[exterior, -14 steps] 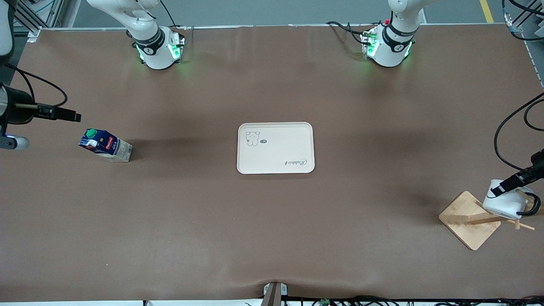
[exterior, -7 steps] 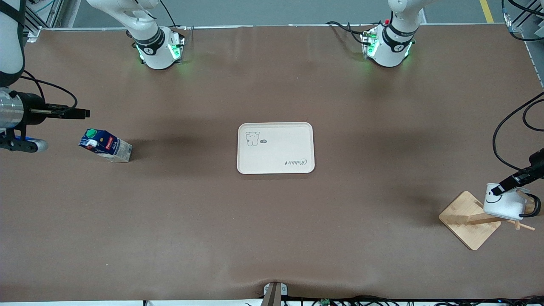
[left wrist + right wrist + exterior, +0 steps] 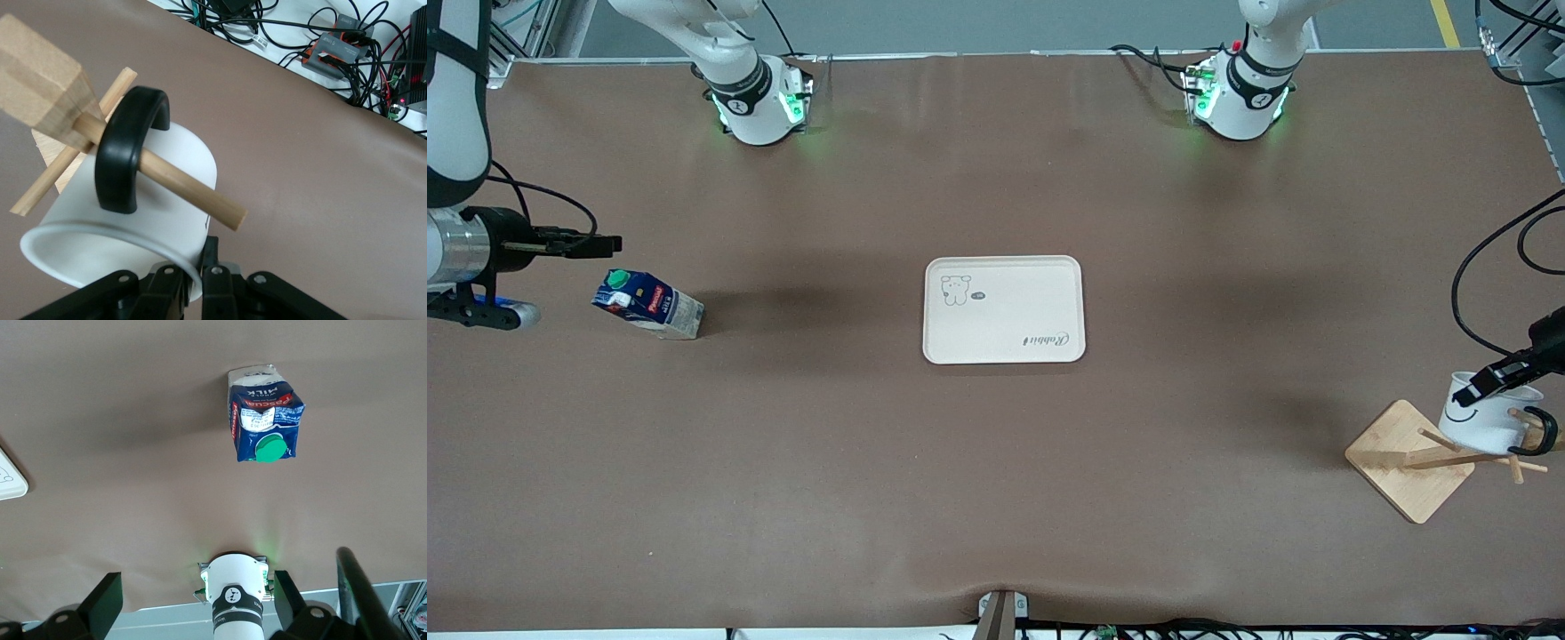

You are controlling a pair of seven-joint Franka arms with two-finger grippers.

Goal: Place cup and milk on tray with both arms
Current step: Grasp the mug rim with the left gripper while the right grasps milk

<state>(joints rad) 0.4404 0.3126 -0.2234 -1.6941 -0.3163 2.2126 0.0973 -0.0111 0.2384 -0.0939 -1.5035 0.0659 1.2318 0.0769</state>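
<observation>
While the cup point(image 3: 1485, 416) hangs by its black handle on a peg of the wooden rack point(image 3: 1409, 460) at the left arm's end of the table, the left gripper point(image 3: 193, 283) has its fingers clenched on the cup's rim, one inside the wall and one outside. The peg runs right through the handle loop, so the main risk I see is a lift that does not follow the peg's line: the handle would catch, and the light rack could tip or be dragged along. A thin pinch on a smooth rim could also let the cup swivel or slip.

At the right arm's end, the right gripper point(image 3: 596, 243) hovers near the milk point(image 3: 647, 305), its fingers spread wide and holding nothing. The carton stands on the table well apart from the tray point(image 3: 1004, 309), which lies bare in the middle. The carton is small and its sides look soft, so a squeeze set too high near the green cap or off-centre might dent it or knock it over.

Readable writing: "MILK" in white on the carton's blue top, with a red label above it whose word is too small to make out, and "Rabbit" in script on the tray beside a small bear drawing.
</observation>
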